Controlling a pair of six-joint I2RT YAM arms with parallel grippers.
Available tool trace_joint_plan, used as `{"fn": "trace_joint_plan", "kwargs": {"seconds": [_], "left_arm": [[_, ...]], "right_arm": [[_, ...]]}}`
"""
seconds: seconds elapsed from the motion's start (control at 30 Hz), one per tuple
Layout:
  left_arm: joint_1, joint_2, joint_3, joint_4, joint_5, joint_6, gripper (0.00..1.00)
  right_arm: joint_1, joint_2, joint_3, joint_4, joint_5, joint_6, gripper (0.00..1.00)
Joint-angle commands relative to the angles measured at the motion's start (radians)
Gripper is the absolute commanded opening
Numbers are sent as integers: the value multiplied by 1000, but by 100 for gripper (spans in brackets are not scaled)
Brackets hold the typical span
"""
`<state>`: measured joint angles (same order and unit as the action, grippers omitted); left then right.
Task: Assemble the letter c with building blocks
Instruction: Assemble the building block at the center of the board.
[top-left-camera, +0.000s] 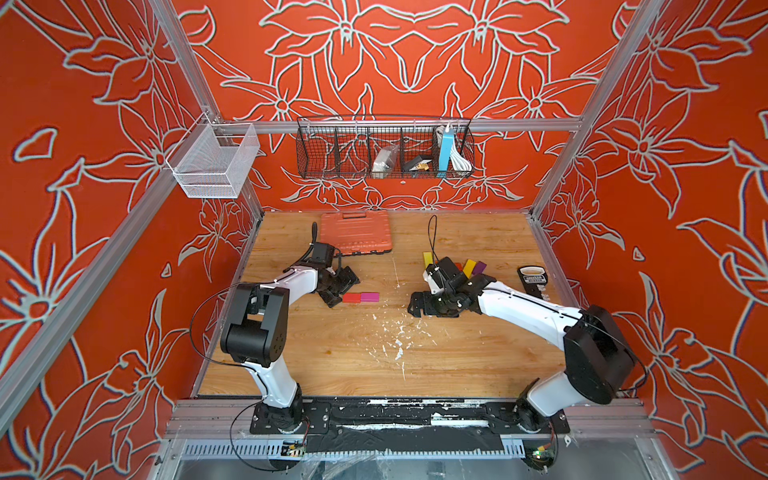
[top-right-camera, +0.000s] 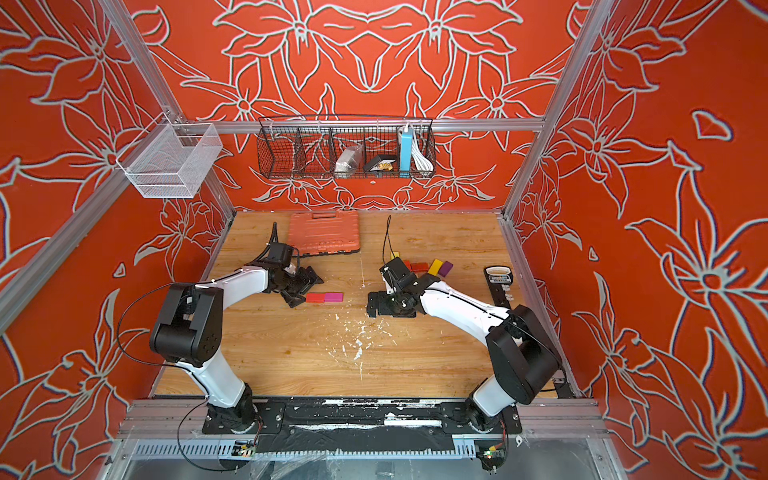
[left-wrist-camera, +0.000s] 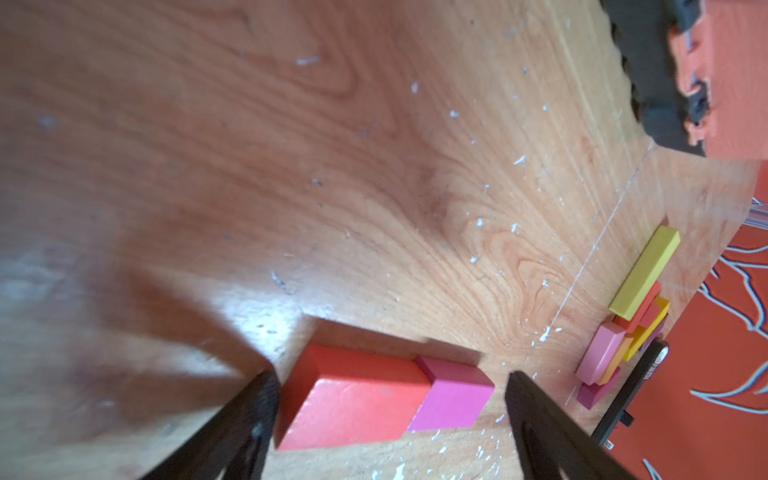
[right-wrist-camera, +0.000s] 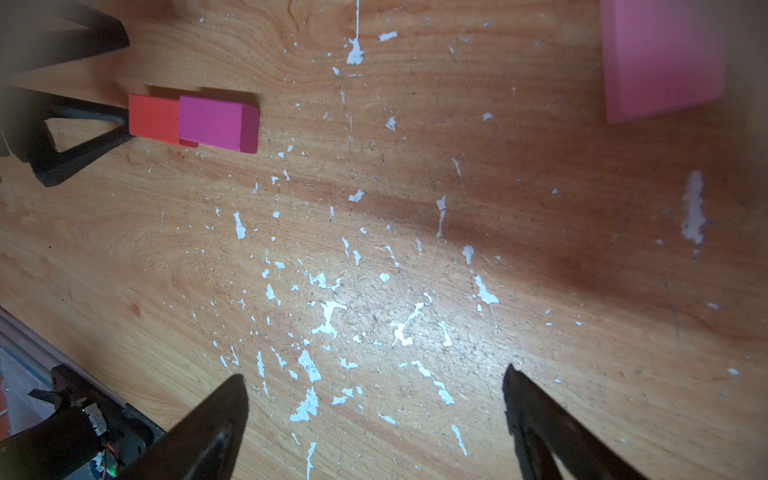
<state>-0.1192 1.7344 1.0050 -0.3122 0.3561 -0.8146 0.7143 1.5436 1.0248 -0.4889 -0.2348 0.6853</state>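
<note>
The left gripper (left-wrist-camera: 388, 376) stands spread, and 2 flat rectangular blocks, 1 red (left-wrist-camera: 353, 399) and 1 magenta (left-wrist-camera: 453, 399), lie end to end on the wooden table (left-wrist-camera: 374, 166) just ahead of its fingertips. The right gripper (right-wrist-camera: 374, 374) is spread wide over bare table, with the remaining coloured blocks (top-left-camera: 473, 266) piled near its wrist.

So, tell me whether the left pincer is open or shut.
Open: the left pincer shows its fingers wide apart, gripping nothing.

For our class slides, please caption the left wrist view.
Open left tool frames a flat red rectangular block butted end-to-end against a flat magenta rectangular block on the wooden table.
</note>
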Motion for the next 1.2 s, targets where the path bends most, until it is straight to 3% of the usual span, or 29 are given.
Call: {"fn": "trace_joint_plan", "kwargs": {"seconds": [0.0, 0.37, 0.63, 0.93, 1.17], "left_arm": [[-17, -21, -22, 11, 6, -22, 88], [-31, -4, -4, 10, -2, -17, 88], [-30, 8, 38, -35, -26, 34, 88], [4, 22, 56, -38, -26, 32, 89], [59, 32, 55, -13, 54, 8, 89]], "right_arm": [[8, -15, 11, -4, 25, 9, 98], [11, 4, 42, -10, 32, -9, 98], [11, 104, 194, -44, 24, -71, 98], [9, 319, 445, -38, -132, -96, 97], [10, 480, 588, -8, -262, -56, 90]]}}
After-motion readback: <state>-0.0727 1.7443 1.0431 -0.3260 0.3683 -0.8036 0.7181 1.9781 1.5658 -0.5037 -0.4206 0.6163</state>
